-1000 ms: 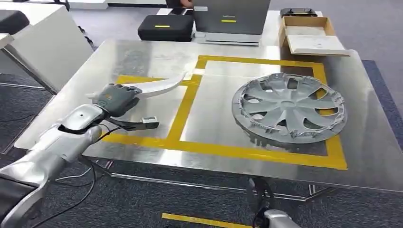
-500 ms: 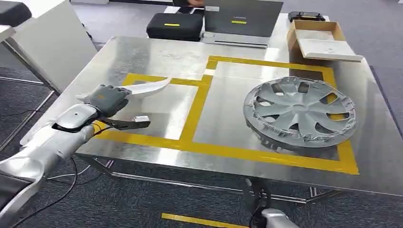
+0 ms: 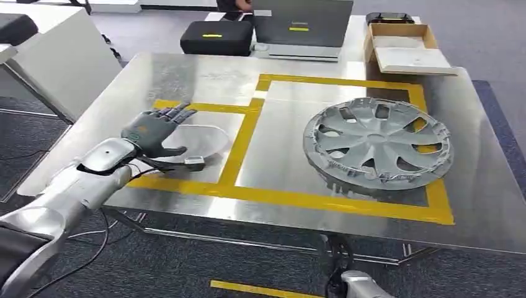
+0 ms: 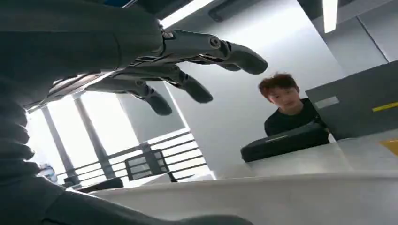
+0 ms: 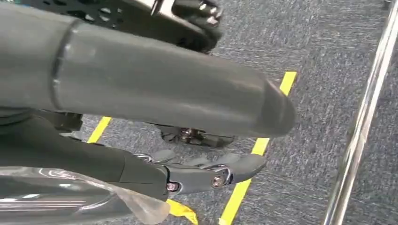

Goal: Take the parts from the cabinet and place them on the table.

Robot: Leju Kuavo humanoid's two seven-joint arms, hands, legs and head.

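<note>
Steel table (image 3: 186,74) with yellow tape frames (image 3: 248,133): silver hubcap (image 3: 377,143) in the right frame, pale curved panel part (image 3: 201,141) in the left frame, left hand (image 3: 155,130) spread just above it; black case (image 3: 216,37), laptop (image 3: 302,28) and cardboard box (image 3: 404,46) at far edge.

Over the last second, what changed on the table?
The left hand let go of the pale curved part: earlier it held it raised, now the part lies flat in the left yellow-taped square with the fingers spread above it. The wheel cover stayed in the right square.
</note>
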